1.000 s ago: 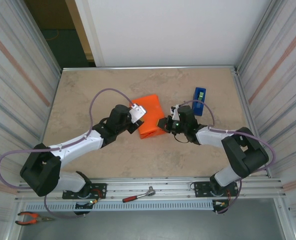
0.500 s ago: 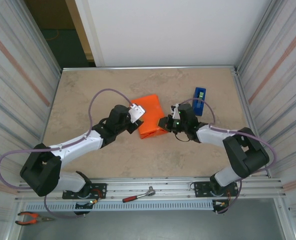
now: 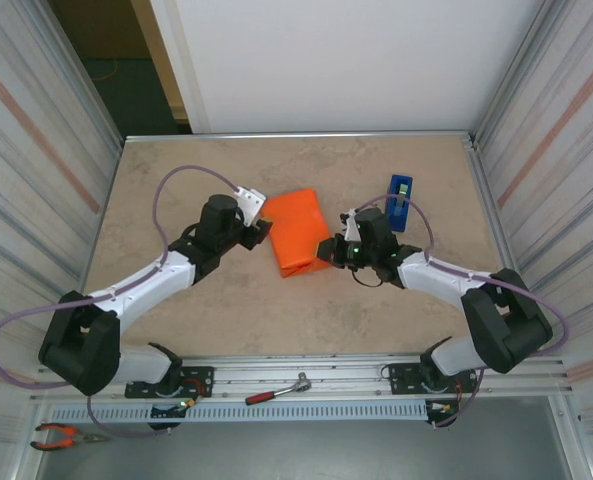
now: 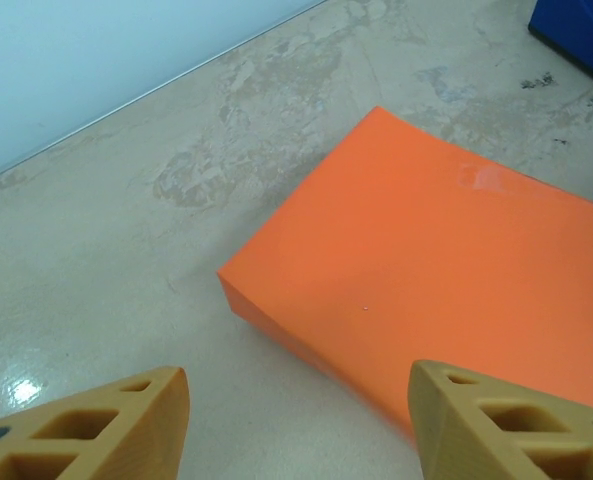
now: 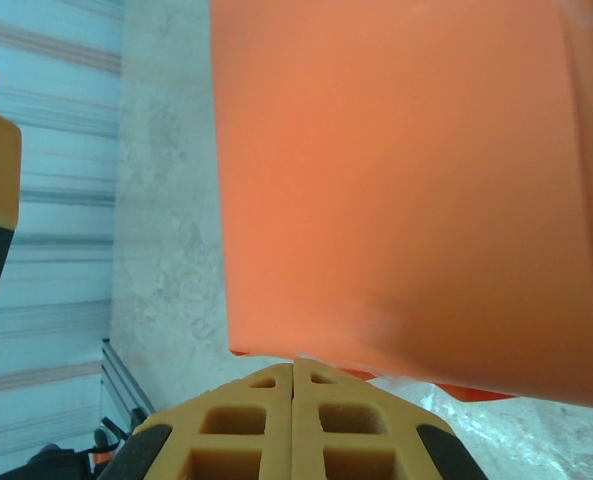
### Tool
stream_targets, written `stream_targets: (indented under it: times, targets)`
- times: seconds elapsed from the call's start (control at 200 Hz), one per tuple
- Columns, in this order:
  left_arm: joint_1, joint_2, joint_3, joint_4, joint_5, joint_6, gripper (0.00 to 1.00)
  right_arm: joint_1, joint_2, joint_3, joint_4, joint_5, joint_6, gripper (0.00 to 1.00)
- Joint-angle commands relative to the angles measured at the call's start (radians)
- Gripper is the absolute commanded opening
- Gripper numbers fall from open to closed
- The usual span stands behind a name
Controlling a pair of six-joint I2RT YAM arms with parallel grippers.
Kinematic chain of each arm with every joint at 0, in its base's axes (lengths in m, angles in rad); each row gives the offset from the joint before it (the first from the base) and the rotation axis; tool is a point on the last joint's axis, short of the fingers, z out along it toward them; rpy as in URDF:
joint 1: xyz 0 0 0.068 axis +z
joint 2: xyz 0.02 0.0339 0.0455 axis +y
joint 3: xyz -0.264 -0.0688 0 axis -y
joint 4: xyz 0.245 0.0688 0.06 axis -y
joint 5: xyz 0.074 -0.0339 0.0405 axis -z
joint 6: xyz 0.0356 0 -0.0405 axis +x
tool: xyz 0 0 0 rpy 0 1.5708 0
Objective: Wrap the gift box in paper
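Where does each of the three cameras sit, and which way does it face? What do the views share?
Top external: above and behind the arms, looking down on the table; both arms show, left gripper and right gripper flanking the box.
Left wrist: on the left arm, looking down at a box corner; its open fingers below.
Right wrist: on the right arm, facing the box close up; its shut fingers below.
Shared: the box in all; the dispenser in top and left wrist.
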Motion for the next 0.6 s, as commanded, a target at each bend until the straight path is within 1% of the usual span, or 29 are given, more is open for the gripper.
stream_targets:
  times: [0.0, 0.356, 0.596]
  targets:
    - [0.008, -0.031, 0.02, -0.011, 0.024, -0.04, 0.6, 0.009, 0.031, 0.039, -0.013, 0.018, -0.032, 0.0]
    - [0.018, -0.037, 0.02, -0.012, 0.035, -0.04, 0.6, -0.002, 0.139, 0.096, 0.005, 0.012, -0.036, 0.0]
    - [0.023, -0.035, 0.024, -0.012, 0.047, -0.037, 0.6, -0.021, 0.205, 0.129, -0.016, -0.009, -0.026, 0.0]
